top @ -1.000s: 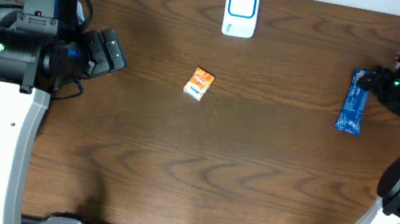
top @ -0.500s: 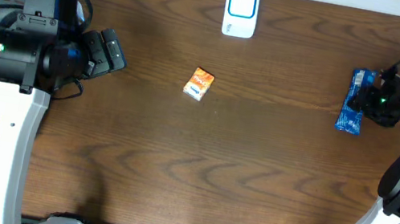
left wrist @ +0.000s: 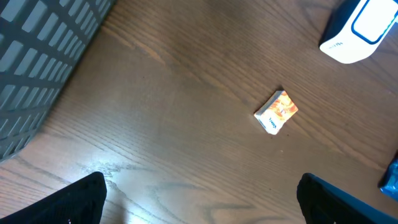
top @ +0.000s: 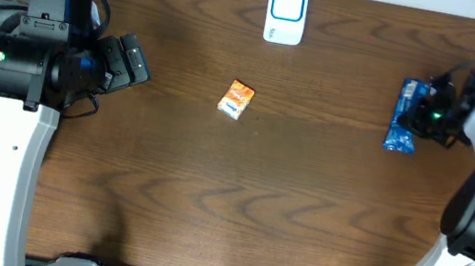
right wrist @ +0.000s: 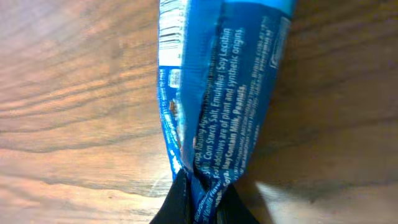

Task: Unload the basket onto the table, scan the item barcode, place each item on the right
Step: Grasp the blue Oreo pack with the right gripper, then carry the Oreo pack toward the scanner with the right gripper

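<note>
The blue snack wrapper [right wrist: 217, 81], stretched ahead of the right fingers [right wrist: 174, 208] low over the tabletop [right wrist: 74, 93], is pinched by its crimped end; it should be lifted slowly, barcode [right wrist: 169, 28] turned toward the white scanner [top: 286, 11]; the left fingers [left wrist: 74, 199] are spread wide.

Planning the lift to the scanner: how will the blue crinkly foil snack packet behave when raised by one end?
Probably floppy: the blue foil packet bunches where the right gripper pinches it. Likely light, being slim; its glossy film may slip.
</note>
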Action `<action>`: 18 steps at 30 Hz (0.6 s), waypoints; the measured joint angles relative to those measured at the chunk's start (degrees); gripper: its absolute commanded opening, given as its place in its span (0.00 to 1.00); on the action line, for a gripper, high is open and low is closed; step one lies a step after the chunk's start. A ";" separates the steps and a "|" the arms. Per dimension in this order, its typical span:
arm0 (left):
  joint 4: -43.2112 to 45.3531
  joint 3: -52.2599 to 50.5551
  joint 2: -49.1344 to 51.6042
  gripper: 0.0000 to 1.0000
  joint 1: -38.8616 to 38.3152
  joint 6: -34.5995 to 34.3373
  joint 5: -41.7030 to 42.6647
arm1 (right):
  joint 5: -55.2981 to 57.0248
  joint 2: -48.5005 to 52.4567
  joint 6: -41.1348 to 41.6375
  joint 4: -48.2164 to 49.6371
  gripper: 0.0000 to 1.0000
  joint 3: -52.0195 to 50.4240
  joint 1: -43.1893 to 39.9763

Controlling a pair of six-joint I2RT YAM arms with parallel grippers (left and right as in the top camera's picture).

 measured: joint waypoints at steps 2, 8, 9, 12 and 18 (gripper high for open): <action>-0.02 0.00 0.00 0.98 0.00 0.00 0.00 | 6.08 -0.55 1.22 -1.36 0.01 1.14 3.41; -0.02 0.00 0.00 0.98 0.00 -0.02 -0.02 | 34.36 -2.36 4.24 -2.34 0.01 3.72 18.47; 0.00 0.00 0.00 0.98 0.00 0.00 0.00 | 39.69 -2.38 4.46 -2.36 0.01 3.74 21.38; -0.02 0.00 0.00 0.98 0.00 0.00 -0.02 | 49.90 -2.36 4.76 -2.29 0.01 3.74 27.69; 0.00 0.00 0.00 0.98 0.00 0.00 -0.02 | 62.60 -0.46 4.87 -1.95 0.01 3.80 35.71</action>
